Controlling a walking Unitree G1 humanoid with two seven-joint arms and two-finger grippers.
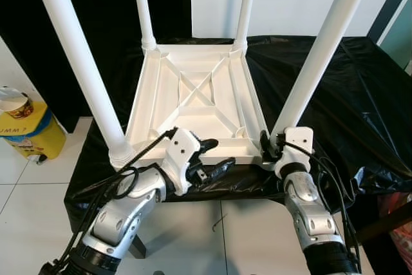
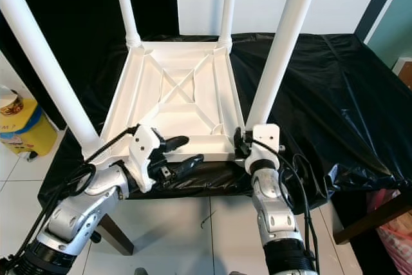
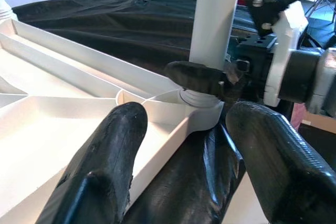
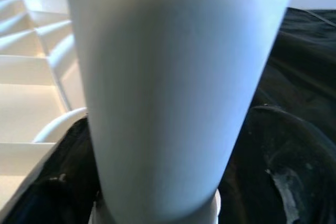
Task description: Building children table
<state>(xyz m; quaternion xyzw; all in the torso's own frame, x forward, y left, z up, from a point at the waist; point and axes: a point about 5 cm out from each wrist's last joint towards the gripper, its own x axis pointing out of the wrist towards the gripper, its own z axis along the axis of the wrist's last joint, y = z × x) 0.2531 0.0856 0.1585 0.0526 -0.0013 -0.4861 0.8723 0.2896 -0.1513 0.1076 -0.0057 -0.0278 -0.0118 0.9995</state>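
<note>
The right gripper (image 1: pixel 266 146) clasps the near-right white round plastic leg (image 1: pixel 322 46) of the upturned white plastic children's table (image 1: pixel 193 104), while the left gripper (image 1: pixel 214 156) gapes beside its near rim.

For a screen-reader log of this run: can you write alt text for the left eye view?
An upside-down white children's table lies on a black sheet, its four legs pointing up. The right gripper is clamped round the base of the near right leg, while the left gripper hovers open at the table's near edge. A yellow container stands on the tiled floor to the left.
</note>
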